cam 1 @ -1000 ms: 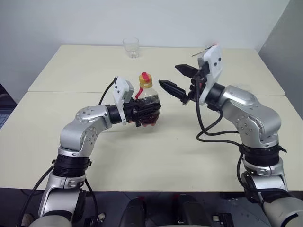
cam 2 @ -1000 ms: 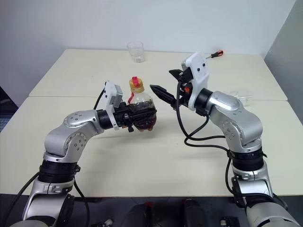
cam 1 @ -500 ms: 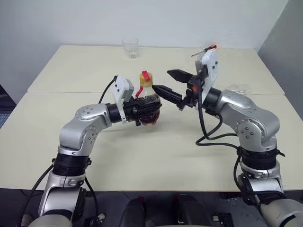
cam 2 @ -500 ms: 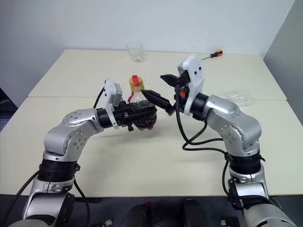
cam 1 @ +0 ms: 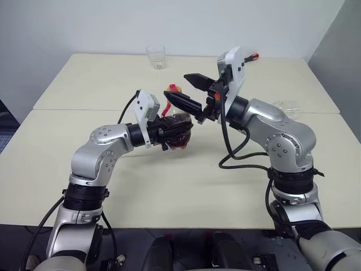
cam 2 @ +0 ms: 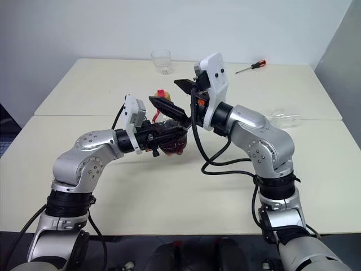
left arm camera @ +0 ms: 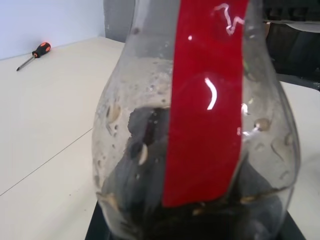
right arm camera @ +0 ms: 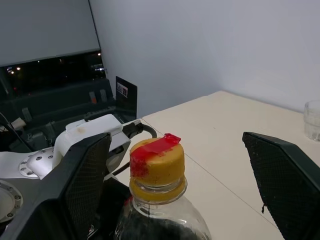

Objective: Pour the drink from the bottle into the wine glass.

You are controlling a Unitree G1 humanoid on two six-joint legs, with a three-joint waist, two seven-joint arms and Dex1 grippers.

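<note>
The right gripper, jaws wide, has been brought astride the cap; the bottle, clamped by the left gripper, can be uncapped next.

Cap between spread right fingers; clear gaps either side.

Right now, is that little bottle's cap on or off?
On. The orange-yellow cap sits on the bottle, between the right pincer's open fingers.

There's a clear tumbler at the far edge of my cream table, plus a red-handled screwdriver off to the right.
</note>
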